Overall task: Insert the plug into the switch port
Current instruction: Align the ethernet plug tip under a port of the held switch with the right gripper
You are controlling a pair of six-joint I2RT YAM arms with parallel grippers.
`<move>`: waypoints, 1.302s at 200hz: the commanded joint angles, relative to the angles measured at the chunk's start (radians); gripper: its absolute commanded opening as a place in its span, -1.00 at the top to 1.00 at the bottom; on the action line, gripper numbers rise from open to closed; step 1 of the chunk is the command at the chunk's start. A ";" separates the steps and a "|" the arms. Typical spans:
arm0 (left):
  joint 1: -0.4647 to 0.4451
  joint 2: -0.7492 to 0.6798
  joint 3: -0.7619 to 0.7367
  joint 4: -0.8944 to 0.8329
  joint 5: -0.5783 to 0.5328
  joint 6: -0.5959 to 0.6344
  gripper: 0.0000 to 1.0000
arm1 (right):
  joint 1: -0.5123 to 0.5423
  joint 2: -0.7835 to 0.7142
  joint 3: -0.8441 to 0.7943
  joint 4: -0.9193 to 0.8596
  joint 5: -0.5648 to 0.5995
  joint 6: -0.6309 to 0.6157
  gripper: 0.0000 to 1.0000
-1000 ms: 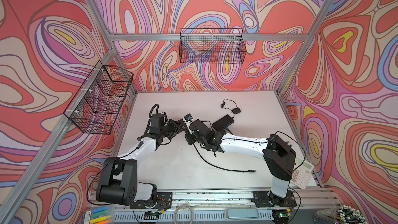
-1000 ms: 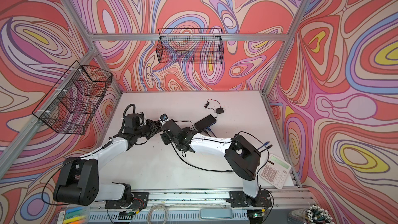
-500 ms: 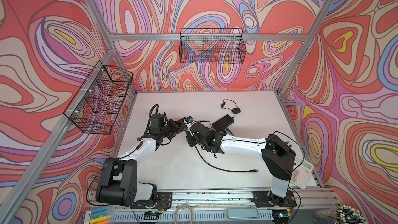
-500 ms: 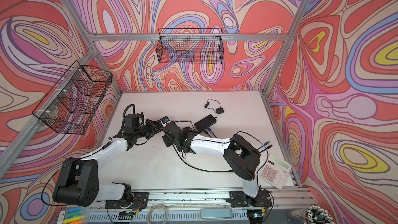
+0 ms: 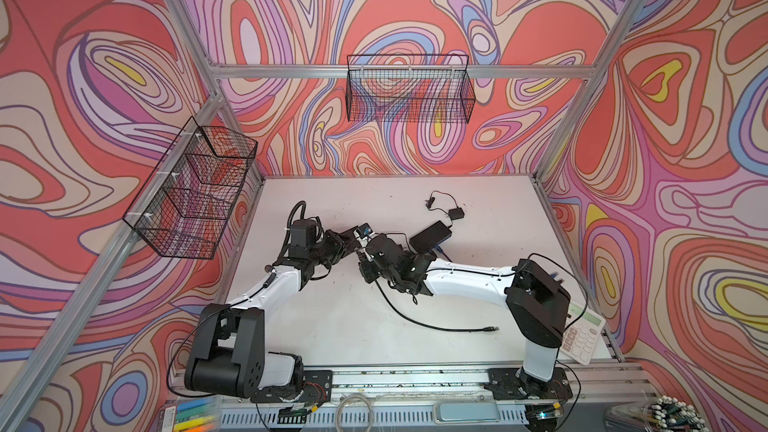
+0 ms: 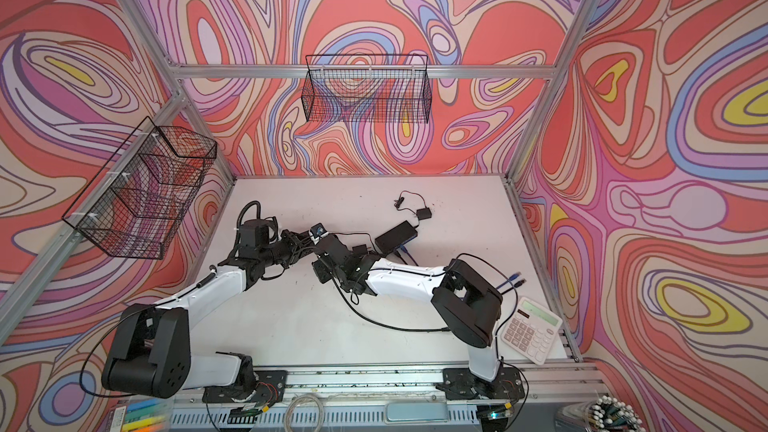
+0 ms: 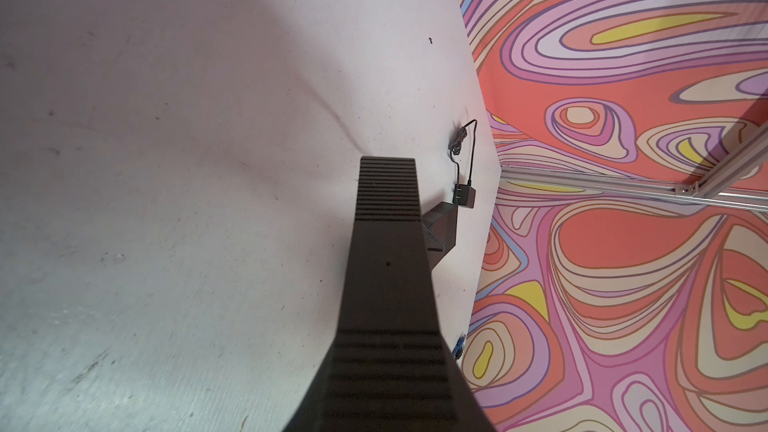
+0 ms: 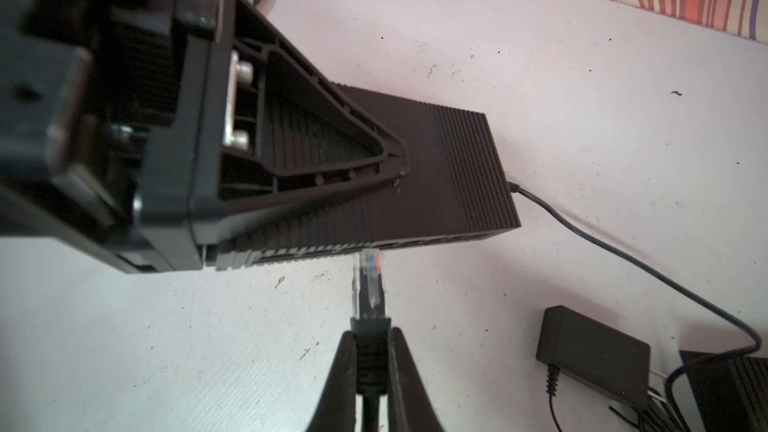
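Over table (image 8: 540, 76), plug (image 8: 369, 284) (clear) juts from right gripper (image 8: 370, 336).

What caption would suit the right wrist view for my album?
Right gripper pinches the plug, its tip at the front of the black switch clamped by the left gripper.

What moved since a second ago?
The right gripper, holding the plug, moved a little down and to the right; the plug's tip is at the port edge of the switch in the left gripper. Nothing was grabbed or dropped. The calculator and the adapter stayed put.
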 commanded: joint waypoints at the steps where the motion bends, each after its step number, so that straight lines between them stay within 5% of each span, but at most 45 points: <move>1: -0.005 0.001 0.017 0.057 0.014 -0.010 0.75 | 0.004 0.026 0.039 -0.001 -0.014 -0.003 1.00; 260: -0.005 -0.043 -0.039 0.141 0.058 -0.100 0.74 | 0.003 0.035 0.033 0.012 -0.021 0.004 1.00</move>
